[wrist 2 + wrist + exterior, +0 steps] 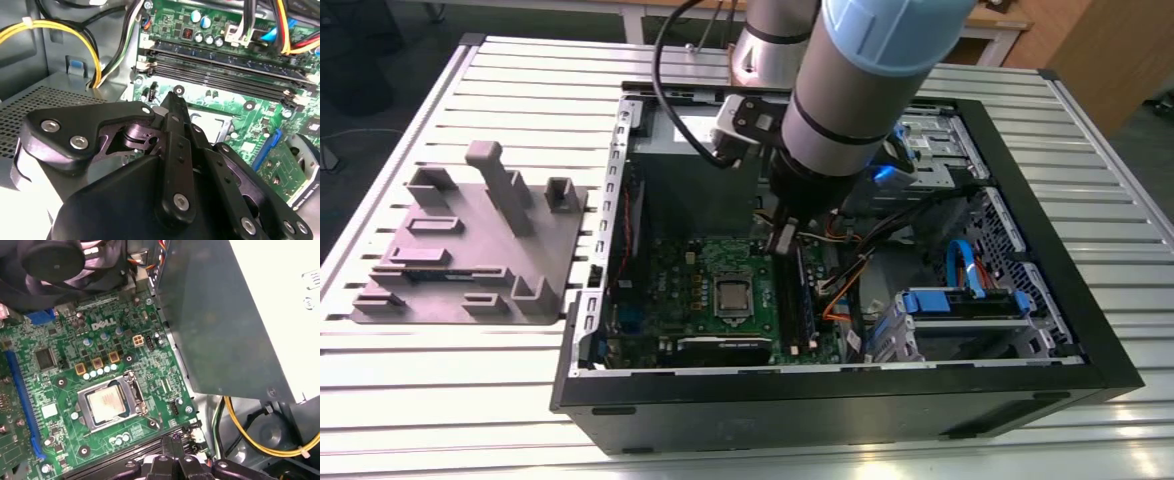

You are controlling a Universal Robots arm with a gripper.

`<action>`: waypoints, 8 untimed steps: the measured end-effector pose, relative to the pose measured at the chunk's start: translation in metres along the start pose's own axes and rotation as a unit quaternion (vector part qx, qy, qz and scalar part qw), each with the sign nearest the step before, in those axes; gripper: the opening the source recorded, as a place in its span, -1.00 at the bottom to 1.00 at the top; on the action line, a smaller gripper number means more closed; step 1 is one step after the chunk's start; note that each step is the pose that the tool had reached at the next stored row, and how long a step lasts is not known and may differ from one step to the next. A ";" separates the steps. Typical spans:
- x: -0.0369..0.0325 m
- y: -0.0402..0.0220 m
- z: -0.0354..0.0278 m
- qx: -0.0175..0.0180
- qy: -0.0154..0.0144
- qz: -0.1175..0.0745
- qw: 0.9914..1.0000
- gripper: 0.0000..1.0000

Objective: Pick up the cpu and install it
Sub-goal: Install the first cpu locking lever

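- One cpu [106,402], a small flat square chip with a silver-gray top, lies seated in the socket on the green motherboard [60,385]; it also shows in the exterior view [732,296].
- Inside the open computer case [854,385], the arm reaches down over the board, beside the gray power-supply box [225,320].
- Its gripper [172,100] hangs above the memory slots [225,75], fingers pressed together, holding nothing, apart from the chip.
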State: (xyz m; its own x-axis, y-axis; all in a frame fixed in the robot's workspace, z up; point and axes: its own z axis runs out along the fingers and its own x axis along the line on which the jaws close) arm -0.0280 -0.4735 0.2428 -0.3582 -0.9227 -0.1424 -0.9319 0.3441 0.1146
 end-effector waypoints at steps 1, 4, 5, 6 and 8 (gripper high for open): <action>-0.0011 0.0009 0.0005 0.000 0.000 0.000 1.000 -0.80; -0.0009 0.0068 0.0024 -0.001 -0.003 -0.001 1.000 -0.80; 0.0000 0.0090 0.0027 -0.001 -0.003 -0.002 1.000 -0.80; 0.0005 0.0104 0.0030 -0.002 -0.003 -0.003 1.000 -0.80; 0.0013 0.0112 0.0033 -0.002 -0.002 -0.008 1.000 -0.80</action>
State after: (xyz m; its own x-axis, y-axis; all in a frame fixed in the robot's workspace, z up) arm -0.0391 -0.4703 0.2406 -0.3440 -0.9272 -0.1484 -0.9371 0.3290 0.1168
